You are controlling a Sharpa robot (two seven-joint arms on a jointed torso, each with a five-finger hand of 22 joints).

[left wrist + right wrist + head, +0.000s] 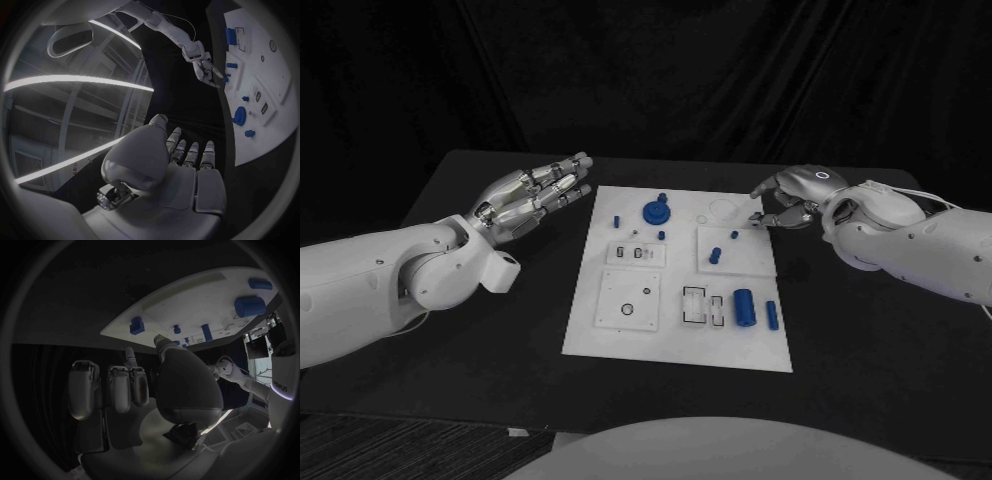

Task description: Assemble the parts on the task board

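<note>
- Two white arms reach in over the black table [473, 400] in the head view, one from each side.
- The task board [625, 340] lies flat in the middle of the table, a long white plate.
- The left hand [531, 197] is up above the table, just beside the board's far left corner. Its fingers are straight and a little apart, and it holds nothing.
- The right hand [788, 200] is over the board's far right edge. Its fingers are bent down toward the board (I cannot tell if they pinch anything).
- A big round blue part [655, 212] sits near the far end of the board.
- A small blue peg [715, 255] stands on a raised white square on the right side.
- A fat blue roller [744, 307] lies near the near right corner, with a thin blue bar [772, 315] just beside it.
- From the left wrist view, the left hand [181, 165] shows its palm, with flat fingers and nothing in it. The board [275, 100] is off to one side, well apart from it. The right hand [206, 67] hangs by the board's edge.
- From the right wrist view, the right hand [156, 390] is close to the board [187, 305]. The fingers curl, and the fingertip [161, 341] is near the board's edge.
- The fat roller [250, 306] shows here too.
</note>
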